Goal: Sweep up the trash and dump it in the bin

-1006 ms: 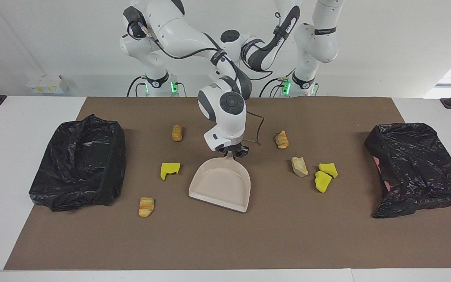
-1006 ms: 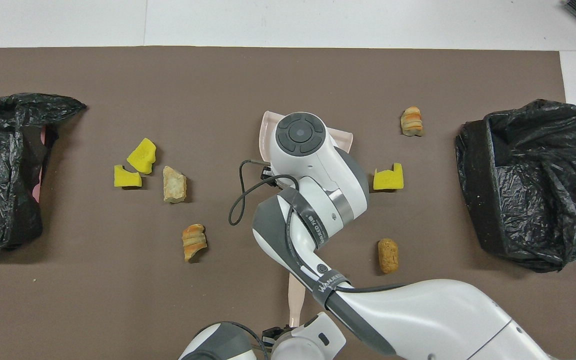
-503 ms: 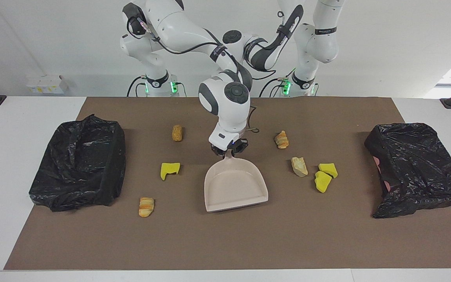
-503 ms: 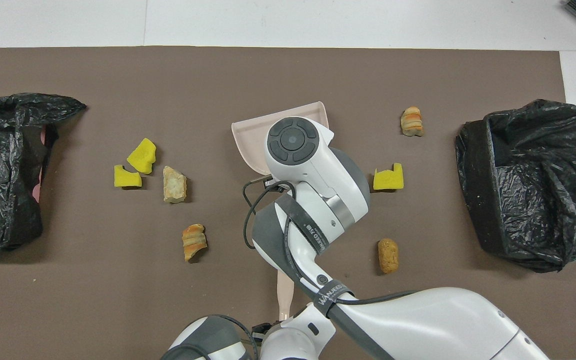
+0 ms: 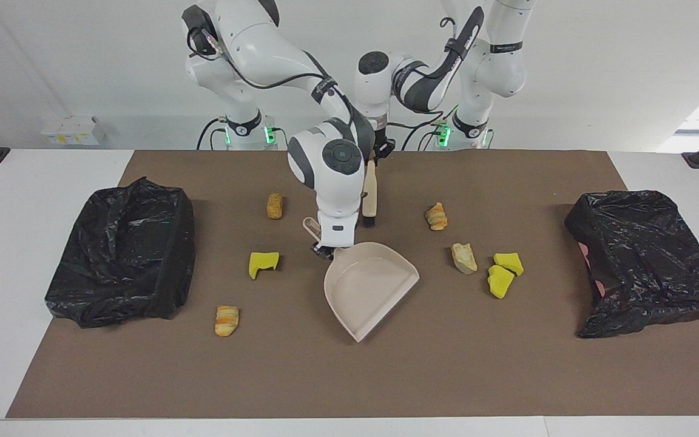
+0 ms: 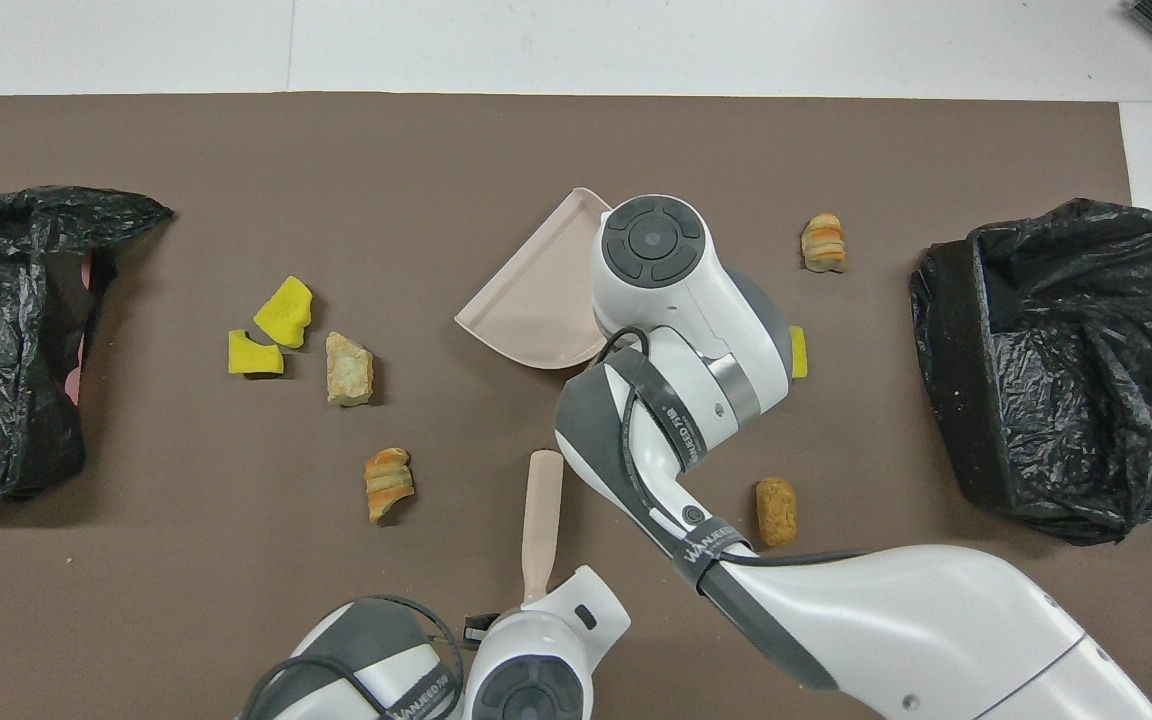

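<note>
Right pincer (image 5: 323, 250) clenched on dustpan (image 5: 369, 286) handle; pan has swung round w/ its mouth now angled toward the left arm's end of the surface (image 5: 446, 376). Left pincer (image 5: 380, 149) clenched on brush (image 5: 369, 200), which hangs bristles down, nearer the robots than the pan. Trash: 7 scraps all on the mat around the pan, none in it, e.g. bread chunk (image 5: 463, 257), yellow sponge (image 5: 263, 263). Sweep not begun; pan looks lined up for the chunk's cluster.

I see the dustpan (image 5: 369, 286) mid-table (image 5: 349, 376), scraps (image 5: 504, 272) scattered toward both ends, a bin (image 5: 120, 255) at the right arm's end, another bin (image 5: 645, 261) at the left arm's.
</note>
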Robot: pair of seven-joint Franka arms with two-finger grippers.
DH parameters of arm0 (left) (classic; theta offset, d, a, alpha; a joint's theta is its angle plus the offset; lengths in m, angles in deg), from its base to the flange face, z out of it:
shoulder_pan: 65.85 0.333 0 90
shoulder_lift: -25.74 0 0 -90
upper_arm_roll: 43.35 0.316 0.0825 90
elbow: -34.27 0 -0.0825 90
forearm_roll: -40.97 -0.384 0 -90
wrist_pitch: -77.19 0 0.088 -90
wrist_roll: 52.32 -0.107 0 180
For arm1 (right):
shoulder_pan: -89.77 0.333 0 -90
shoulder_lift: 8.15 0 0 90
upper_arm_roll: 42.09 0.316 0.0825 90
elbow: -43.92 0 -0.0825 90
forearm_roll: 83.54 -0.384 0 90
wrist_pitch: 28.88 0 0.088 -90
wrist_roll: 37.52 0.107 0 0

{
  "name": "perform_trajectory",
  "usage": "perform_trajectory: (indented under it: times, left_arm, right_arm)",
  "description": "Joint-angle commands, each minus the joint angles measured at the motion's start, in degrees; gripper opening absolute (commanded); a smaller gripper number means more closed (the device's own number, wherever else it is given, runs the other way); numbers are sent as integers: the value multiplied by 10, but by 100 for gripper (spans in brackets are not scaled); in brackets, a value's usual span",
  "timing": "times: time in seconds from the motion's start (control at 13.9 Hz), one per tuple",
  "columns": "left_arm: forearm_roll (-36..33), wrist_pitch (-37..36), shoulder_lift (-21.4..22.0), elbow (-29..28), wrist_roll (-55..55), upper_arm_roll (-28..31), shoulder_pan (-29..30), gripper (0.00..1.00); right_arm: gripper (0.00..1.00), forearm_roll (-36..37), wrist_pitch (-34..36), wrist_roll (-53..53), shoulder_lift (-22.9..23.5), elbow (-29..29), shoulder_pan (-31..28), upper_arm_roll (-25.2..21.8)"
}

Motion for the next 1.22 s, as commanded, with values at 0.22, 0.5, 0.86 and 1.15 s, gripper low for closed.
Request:
perform_trajectory:
  times: [0.22, 0.5, 0.86, 1.15]
  left_arm:
    - [-43, -70, 20, 24, -66, -3, 113, 0]
    - [-61, -110, 22, 60, -84, -3, 181, 0]
    - [-80, -118, 12, 92, -114, -4, 293, 0]
    - [-82, -90, -7, 96, -198, -3, 391, 0]
  right_arm:
    - [0, 14, 24, -241, -12, -10, -15, 5]
    - [0, 114, 38, -264, -49, -58, 17, 8]
    - [0, 152, 16, -290, -75, -108, 32, 10]
    - [0, 152, 8, -303, -89, -138, 34, 11]
